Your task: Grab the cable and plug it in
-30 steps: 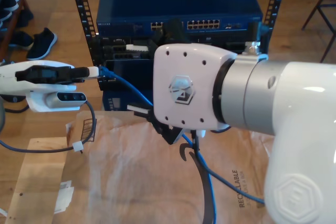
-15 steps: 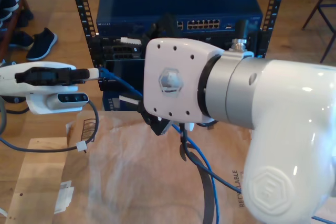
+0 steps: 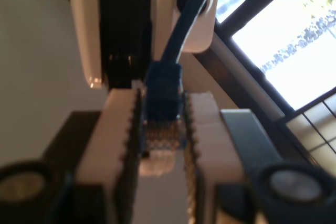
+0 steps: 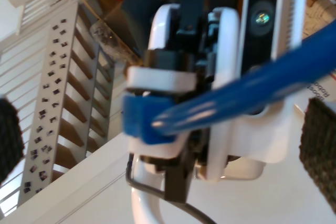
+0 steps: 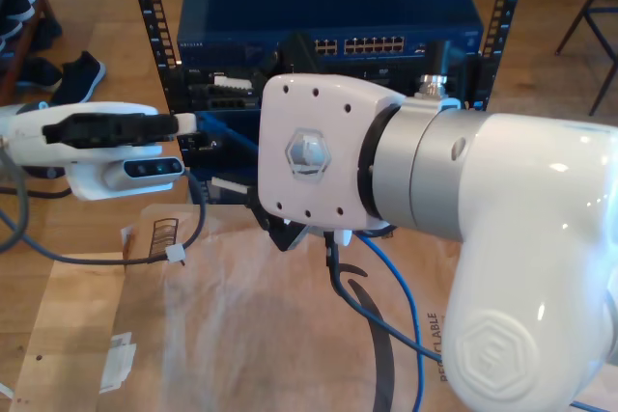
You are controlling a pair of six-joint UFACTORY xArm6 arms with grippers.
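First wrist view: cable [image 3: 164,85] between pads.

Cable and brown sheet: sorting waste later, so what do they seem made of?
The cable looks plastic-jacketed: smooth, bright blue, slightly glossy, bending freely. The brown sheet looks like matte kraft paper, creased and printed RECYCLABLE, probably packaging.

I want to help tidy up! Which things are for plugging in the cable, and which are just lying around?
For the job: thin bright-blue cable, my first gripper pinching its plug, dark-blue rack switch with port row.
Lying about: black shoes, crumpled brown paper sheet.
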